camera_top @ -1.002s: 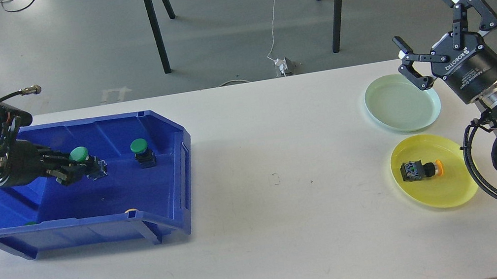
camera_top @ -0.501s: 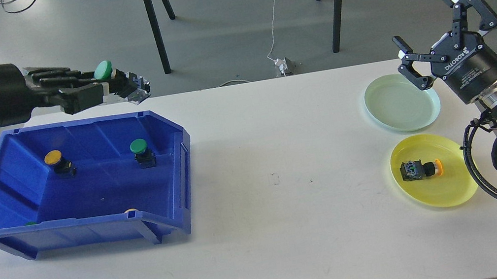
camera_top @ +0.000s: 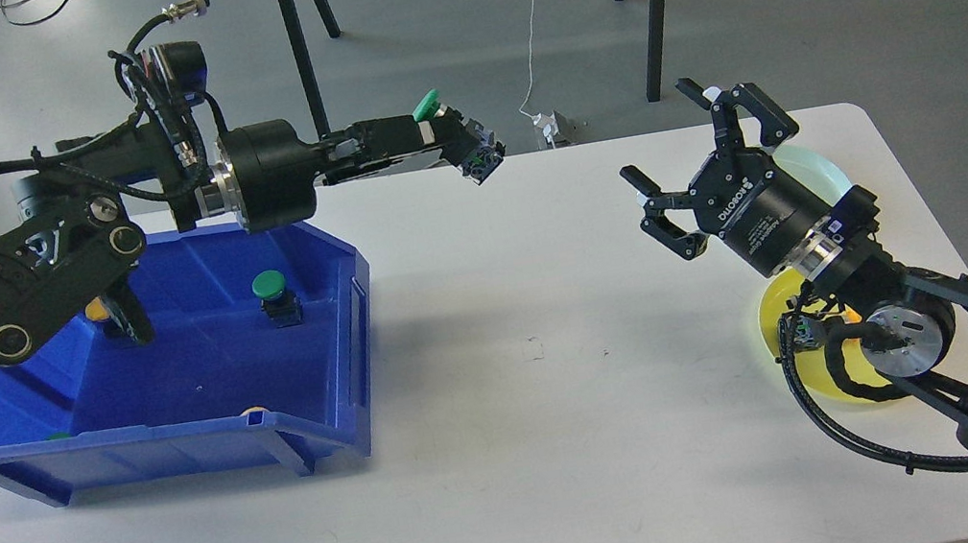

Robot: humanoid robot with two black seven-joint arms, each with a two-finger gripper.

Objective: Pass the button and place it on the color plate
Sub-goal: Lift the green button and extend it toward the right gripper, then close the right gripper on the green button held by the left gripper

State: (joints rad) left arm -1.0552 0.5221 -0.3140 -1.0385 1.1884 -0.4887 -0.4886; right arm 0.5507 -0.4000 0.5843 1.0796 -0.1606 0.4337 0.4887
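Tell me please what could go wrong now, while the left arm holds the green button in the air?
1. The left pincer holds the green button at its very tip, high above the table; it may slip and fall before the handover.
2. The right pincer is open but apart from the button; a misaligned approach may knock it loose.
3. The right arm covers much of the yellow plate and pale green plate, so placing is hard to check.

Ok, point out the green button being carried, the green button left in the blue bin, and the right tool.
carried green button (camera_top: 426, 107), head view, on its green cap.
green button in the blue bin (camera_top: 270, 285), head view, on its green cap.
right tool (camera_top: 689, 168), head view, midway between its fingertips.
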